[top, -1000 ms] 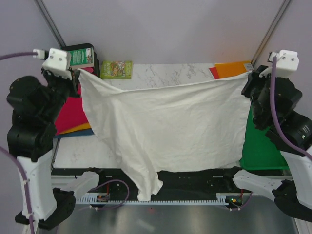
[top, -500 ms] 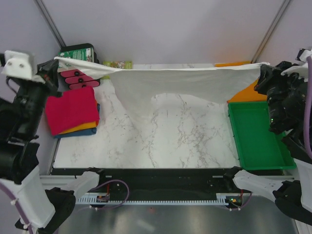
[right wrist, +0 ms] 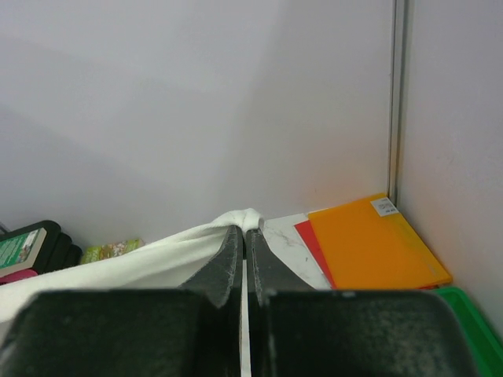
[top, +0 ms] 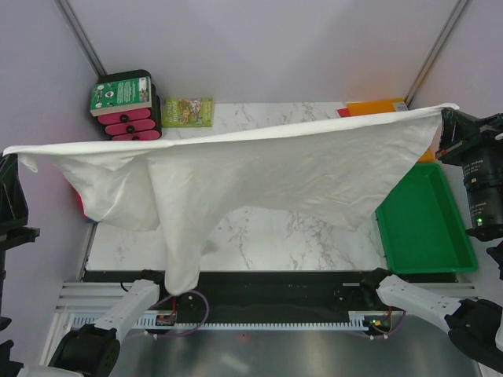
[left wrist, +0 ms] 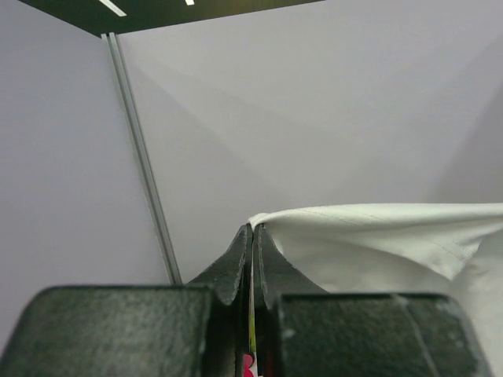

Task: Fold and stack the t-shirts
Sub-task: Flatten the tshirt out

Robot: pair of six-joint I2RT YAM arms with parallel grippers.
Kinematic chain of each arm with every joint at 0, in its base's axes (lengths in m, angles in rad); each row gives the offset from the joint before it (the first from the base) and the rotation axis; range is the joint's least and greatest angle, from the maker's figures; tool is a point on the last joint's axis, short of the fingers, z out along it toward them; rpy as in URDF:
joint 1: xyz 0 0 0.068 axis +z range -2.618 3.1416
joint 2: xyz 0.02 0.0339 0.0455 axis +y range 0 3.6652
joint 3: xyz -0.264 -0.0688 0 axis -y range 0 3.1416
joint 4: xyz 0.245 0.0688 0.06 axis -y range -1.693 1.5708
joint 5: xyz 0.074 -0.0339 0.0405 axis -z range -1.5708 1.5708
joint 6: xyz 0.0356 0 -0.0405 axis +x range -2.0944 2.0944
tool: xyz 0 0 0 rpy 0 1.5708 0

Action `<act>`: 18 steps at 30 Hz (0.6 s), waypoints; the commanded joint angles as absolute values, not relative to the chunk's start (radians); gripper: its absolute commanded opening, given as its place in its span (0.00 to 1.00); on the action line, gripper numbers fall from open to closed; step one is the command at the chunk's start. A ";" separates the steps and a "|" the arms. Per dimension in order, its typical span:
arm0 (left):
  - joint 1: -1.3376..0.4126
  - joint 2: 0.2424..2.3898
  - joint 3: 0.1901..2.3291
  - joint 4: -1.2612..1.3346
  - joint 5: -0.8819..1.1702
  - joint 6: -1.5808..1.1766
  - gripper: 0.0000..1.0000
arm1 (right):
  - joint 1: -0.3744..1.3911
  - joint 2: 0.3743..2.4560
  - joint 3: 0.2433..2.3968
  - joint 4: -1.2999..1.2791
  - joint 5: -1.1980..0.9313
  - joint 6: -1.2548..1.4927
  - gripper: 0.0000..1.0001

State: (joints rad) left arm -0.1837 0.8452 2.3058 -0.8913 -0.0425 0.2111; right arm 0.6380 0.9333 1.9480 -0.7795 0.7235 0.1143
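Top external view: a thin, wrinkled plain white cloth (top: 299, 169) is seen stretched wide in the air above the white marble-patterned table (top: 314, 239). It is held by two upper corners at opposite sides of the frame. Its top edge is drawn nearly straight, while the lower part sags and a long tail droops past the near table edge on the left. Such a high, taut hold is judged to let the cloth hang flat, so that it can be laid out for folding. A green plastic tray (top: 464, 263) lies below the right corner, and a flat orange sheet (top: 376, 106) lies behind it. The folded pile cannot be made out behind the hanging cloth.

Left wrist view: the black fingers of the left gripper (left wrist: 253, 232) are pressed together on the cloth's edge, which runs off to the right.

Right wrist view: the right gripper (right wrist: 244, 233) is likewise clamped on a bunched white corner, with the cloth trailing away to the left.
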 commanded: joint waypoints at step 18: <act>-0.209 0.932 1.496 -0.539 -0.057 0.287 0.02 | 0.550 1.000 1.299 -0.447 0.778 0.218 0.00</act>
State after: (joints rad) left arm -0.2111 0.8680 1.6703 -0.7284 -0.0593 0.2352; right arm 0.6239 0.9054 1.3991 -0.6258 0.8124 0.1608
